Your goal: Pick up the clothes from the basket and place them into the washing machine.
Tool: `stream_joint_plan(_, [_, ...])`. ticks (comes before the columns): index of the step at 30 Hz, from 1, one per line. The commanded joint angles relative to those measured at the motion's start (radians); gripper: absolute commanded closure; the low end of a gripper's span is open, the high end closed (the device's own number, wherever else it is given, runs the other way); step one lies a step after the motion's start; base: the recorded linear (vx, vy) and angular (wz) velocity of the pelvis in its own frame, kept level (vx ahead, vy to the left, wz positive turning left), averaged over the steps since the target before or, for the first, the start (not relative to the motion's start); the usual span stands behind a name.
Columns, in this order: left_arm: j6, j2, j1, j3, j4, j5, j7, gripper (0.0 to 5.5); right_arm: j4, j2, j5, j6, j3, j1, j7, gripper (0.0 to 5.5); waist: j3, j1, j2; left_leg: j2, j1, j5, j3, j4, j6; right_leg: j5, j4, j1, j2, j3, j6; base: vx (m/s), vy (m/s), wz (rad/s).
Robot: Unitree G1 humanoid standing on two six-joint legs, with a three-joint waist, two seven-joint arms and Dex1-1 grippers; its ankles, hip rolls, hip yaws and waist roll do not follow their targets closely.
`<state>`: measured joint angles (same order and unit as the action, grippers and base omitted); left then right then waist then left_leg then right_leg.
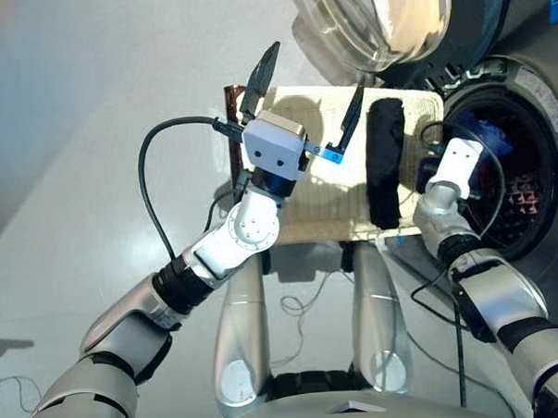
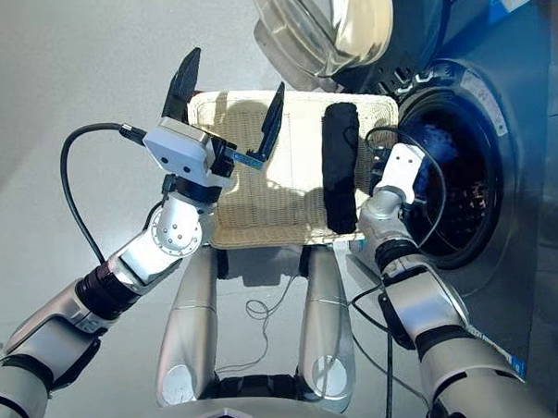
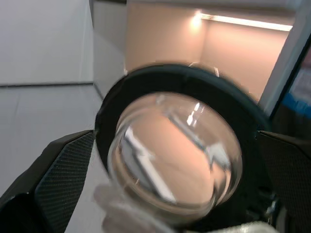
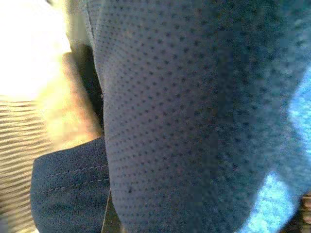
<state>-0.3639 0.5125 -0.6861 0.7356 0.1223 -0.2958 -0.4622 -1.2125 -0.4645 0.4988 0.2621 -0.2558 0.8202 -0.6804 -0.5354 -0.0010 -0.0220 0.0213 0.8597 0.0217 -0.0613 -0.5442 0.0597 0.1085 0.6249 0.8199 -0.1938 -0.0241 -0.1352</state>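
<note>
Left eye view: left hand (image 1: pixel 304 97) spread, empty | right hand at washer opening | black garment (image 1: pixel 385 163) in basket (image 1: pixel 330 207)

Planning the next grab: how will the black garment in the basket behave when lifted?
The black garment lies as a long folded strip, so it will likely droop and unfold if pinched at one spot. It looks soft and light, and should drag across the basket rather than roll.

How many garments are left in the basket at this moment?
1: a black garment lies along the right side of the basket. Blue cloth is at the washer opening; anything deeper in the drum is hidden.
</note>
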Motion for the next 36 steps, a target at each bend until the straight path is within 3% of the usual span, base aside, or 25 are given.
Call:
stream_joint_plan(1, [-0.044,-0.006,0.012,-0.037,0.151,-0.013,0.030,0.00,0.001,-0.120,0.021,0.007,0.064,0.034,-0.065,5.50,0.015,-0.004,0.042,-0.005,0.005,0.065,0.083,-0.079,0.007,-0.023,0.058,0.069,0.041,0.018,0.047,0.000,0.000,0.000])
stream_joint_plan(11, [-0.027,0.026,0.054,-0.054,0.177,0.006,-0.002,0.00,-0.060,-0.246,0.073,0.014,0.139,0.093,-0.165,5.50,0.015,-0.013,0.061,0.004,0.163,0.086,0.091,-0.166,0.010,-0.003,0.153,0.244,0.049,0.033,0.058,0.000,0.000,0.000])
stream_joint_plan(21, [-0.036,0.071,0.074,-0.070,0.191,0.002,-0.007,0.00,-0.011,-0.334,0.065,0.030,0.125,0.077,-0.162,5.50,0.015,-0.029,0.053,0.009,0.216,0.092,0.101,-0.194,0.010,0.004,0.189,0.309,0.056,0.042,0.058,0.000,0.000,0.000])
stream_joint_plan(22, [-0.036,0.075,0.073,-0.071,0.190,0.002,-0.010,0.00,-0.010,-0.339,0.063,0.031,0.124,0.079,-0.166,5.26,0.015,-0.030,0.051,0.010,0.215,0.092,0.102,-0.192,0.010,0.003,0.185,0.307,0.055,0.041,0.058,0.000,0.000,0.000])
stream_joint_plan(23, [-0.034,0.083,0.074,-0.073,0.188,0.000,-0.011,0.00,-0.012,-0.342,0.085,0.037,0.125,0.091,-0.157,2.09,0.015,-0.031,0.048,0.010,0.212,0.092,0.104,-0.189,0.010,0.003,0.181,0.305,0.058,0.042,0.059,0.000,0.000,0.000])
stream_joint_plan(24, [-0.034,0.084,0.074,-0.073,0.188,0.000,-0.011,0.00,-0.014,-0.342,0.086,0.038,0.124,0.092,-0.156,0.00,0.015,-0.032,0.048,0.010,0.212,0.092,0.105,-0.189,0.010,0.002,0.180,0.305,0.059,0.043,0.059,0.000,0.000,0.000])
stream_joint_plan(36, [-0.025,0.093,0.084,-0.092,0.186,-0.017,-0.022,0.00,0.085,-0.263,0.212,0.143,0.140,0.081,-0.117,0.00,0.015,-0.033,0.034,0.015,0.187,0.093,0.104,-0.173,0.005,-0.003,0.157,0.281,0.070,0.042,0.061,0.000,0.000,0.000])
